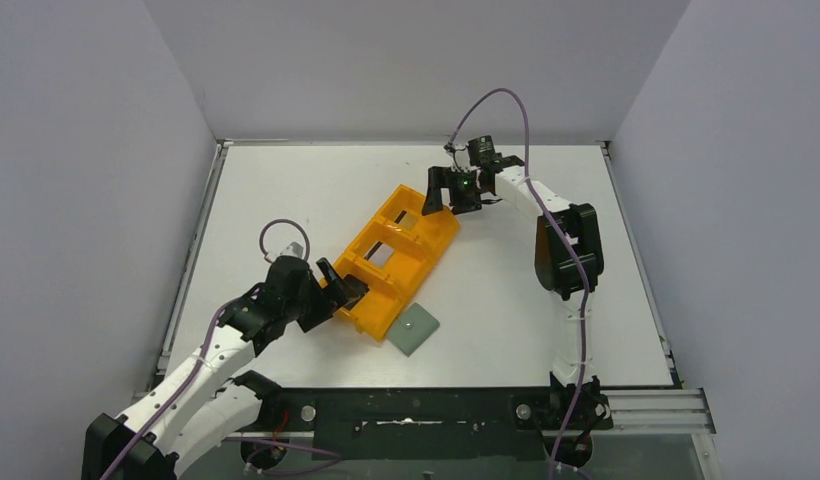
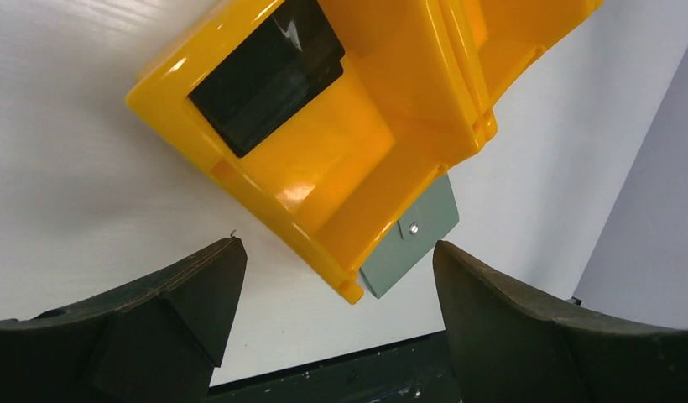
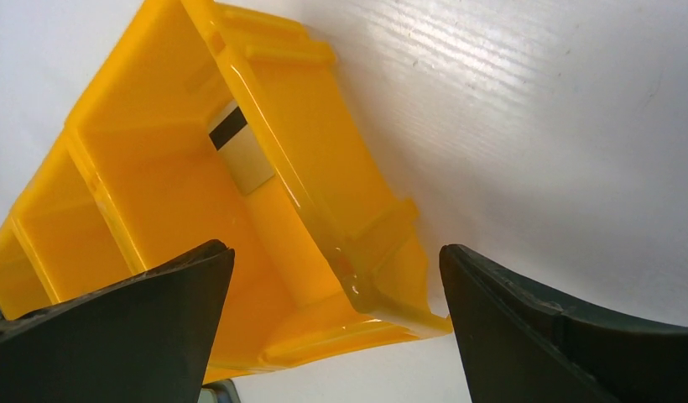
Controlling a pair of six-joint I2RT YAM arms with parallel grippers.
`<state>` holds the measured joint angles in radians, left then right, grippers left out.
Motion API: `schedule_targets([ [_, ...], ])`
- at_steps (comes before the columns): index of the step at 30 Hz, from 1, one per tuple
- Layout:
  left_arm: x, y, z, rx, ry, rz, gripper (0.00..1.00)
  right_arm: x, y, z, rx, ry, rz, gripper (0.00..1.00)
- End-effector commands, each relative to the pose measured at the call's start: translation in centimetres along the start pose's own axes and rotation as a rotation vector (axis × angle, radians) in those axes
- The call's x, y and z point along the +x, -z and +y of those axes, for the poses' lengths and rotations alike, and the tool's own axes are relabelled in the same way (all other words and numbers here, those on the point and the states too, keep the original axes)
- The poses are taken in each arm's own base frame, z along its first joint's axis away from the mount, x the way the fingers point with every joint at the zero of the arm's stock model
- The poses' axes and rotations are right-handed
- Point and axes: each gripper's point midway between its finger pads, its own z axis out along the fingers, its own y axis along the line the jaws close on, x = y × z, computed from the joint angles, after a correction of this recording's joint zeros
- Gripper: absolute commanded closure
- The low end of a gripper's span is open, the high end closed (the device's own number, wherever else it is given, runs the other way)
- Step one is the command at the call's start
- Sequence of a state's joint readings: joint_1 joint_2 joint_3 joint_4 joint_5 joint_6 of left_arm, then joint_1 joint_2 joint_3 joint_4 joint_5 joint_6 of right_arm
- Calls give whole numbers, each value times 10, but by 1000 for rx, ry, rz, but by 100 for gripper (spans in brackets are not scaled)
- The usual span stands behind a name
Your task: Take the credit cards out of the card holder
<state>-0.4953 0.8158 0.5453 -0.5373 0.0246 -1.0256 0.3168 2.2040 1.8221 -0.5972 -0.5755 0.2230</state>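
Left end effector point(image 2: 339, 281) and right end effector point(image 3: 336, 281) gape open, empty.
Wallet point(image 1: 414, 330) on counter point(image 1: 516, 300), corner hidden behind tray point(image 2: 341, 168); black card point(image 2: 265, 75) and grey card point(image 3: 244, 151) lie in tray.

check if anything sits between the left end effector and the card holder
yes: the near end of the orange tray sits between the open left end effector and the card holder, which lies at the tray's near right corner, partly hidden by it in the left wrist view
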Motion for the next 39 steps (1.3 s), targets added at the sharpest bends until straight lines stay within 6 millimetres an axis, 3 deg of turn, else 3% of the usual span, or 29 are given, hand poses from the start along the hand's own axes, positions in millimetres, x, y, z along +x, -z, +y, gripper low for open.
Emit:
schedule_targets([
  [1, -21, -10, -36, 125, -17, -63, 17, -14, 23, 26, -68, 56, -62, 0],
  [12, -43, -34, -50, 109, -103, -116, 17, -6, 53, 32, -94, 3, -127, 3],
  [17, -51, -42, -53, 87, -145, -127, 17, 8, 61, 31, -85, -25, -145, 3],
  [27, -69, -56, -77, 108, -216, -131, 17, 49, 66, 20, -54, -114, -149, 4],
  [39, -86, -82, -97, 163, -321, -119, 17, 74, 79, -1, 20, -252, -243, 4],
])
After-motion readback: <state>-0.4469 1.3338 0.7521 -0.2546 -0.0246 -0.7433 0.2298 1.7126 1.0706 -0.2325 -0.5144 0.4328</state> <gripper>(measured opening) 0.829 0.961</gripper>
